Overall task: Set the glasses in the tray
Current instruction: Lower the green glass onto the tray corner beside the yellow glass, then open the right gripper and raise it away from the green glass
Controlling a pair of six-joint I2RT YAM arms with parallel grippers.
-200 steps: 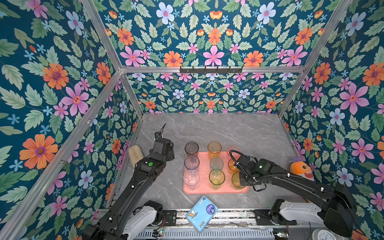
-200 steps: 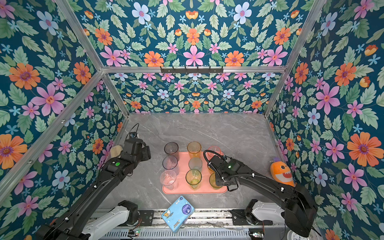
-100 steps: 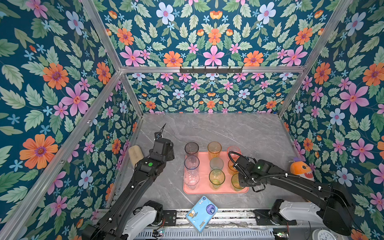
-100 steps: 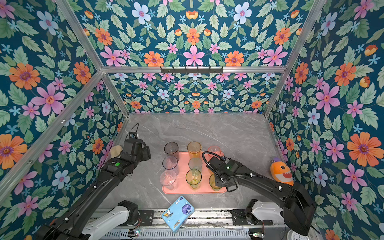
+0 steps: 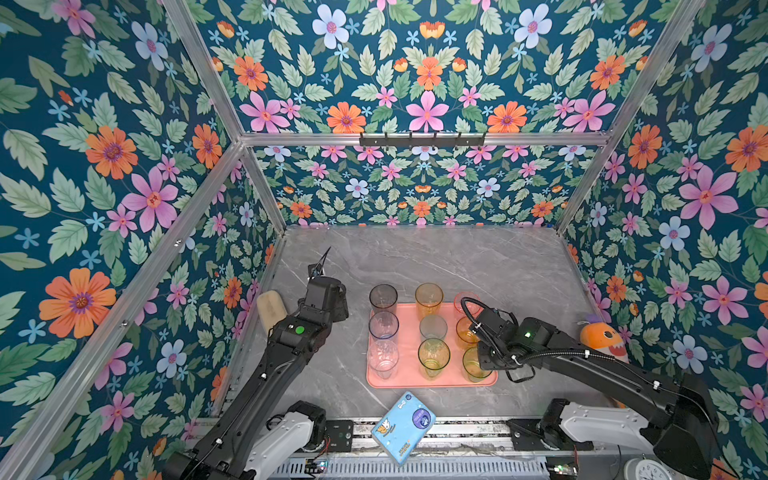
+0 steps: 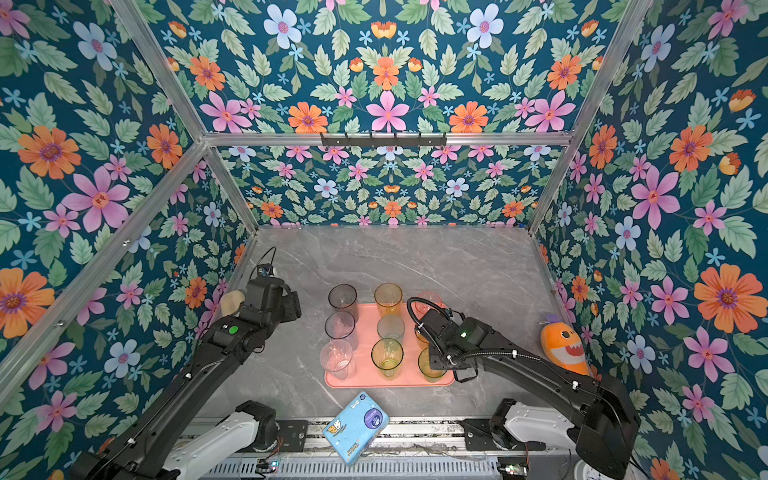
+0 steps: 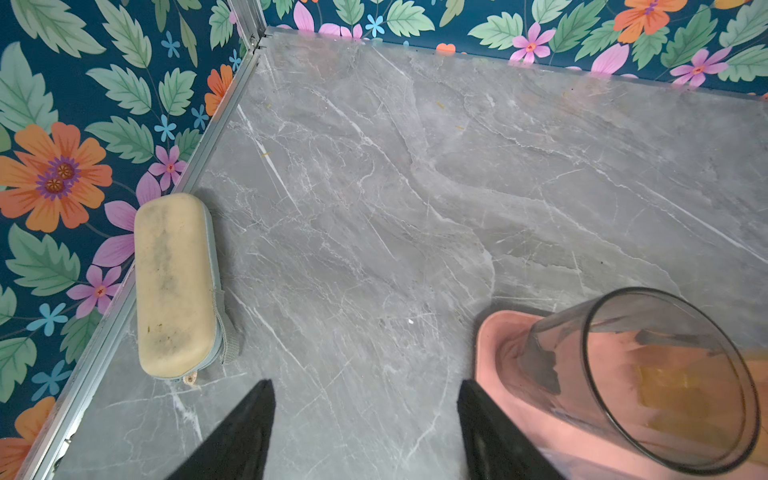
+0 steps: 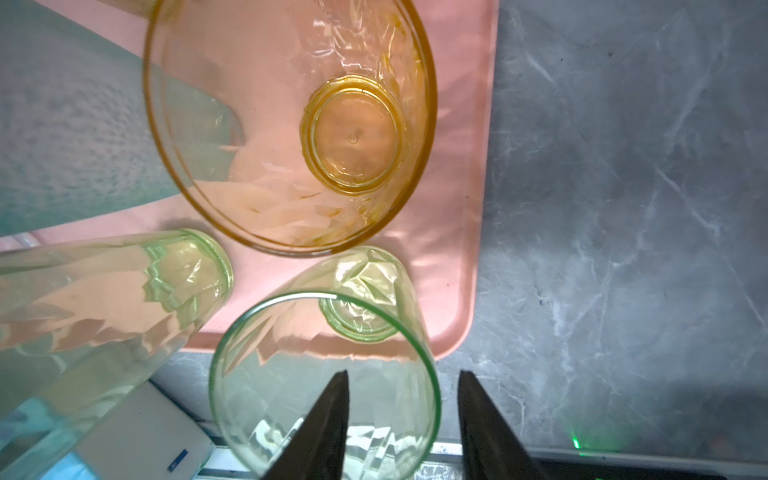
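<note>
The salmon-pink tray [image 5: 409, 332] lies at the front middle of the marble floor, with several glasses upright in it in rows. They include a smoky grey one [image 5: 383, 297], a teal one [image 5: 433, 328] and a clear one [image 5: 382, 359]. My right gripper [image 8: 403, 415] is open above the tray's front right corner. One finger sits inside a yellow-green glass [image 8: 270, 374] and one outside its rim, with a gap on both sides. An amber glass [image 8: 291, 124] stands just behind. My left gripper [image 7: 365, 428] is open and empty over bare floor left of the tray.
A beige zip case [image 5: 271, 307] lies against the left wall. At the front edge a blue cartoon packet [image 5: 403, 426] rests on the rail. An orange plush toy [image 5: 602, 338] leans at the right wall. Floral walls close in three sides.
My right gripper's jaws have spread apart from shut on the yellow-green glass's rim; the glass now stands free in the tray. The left arm has not moved.
</note>
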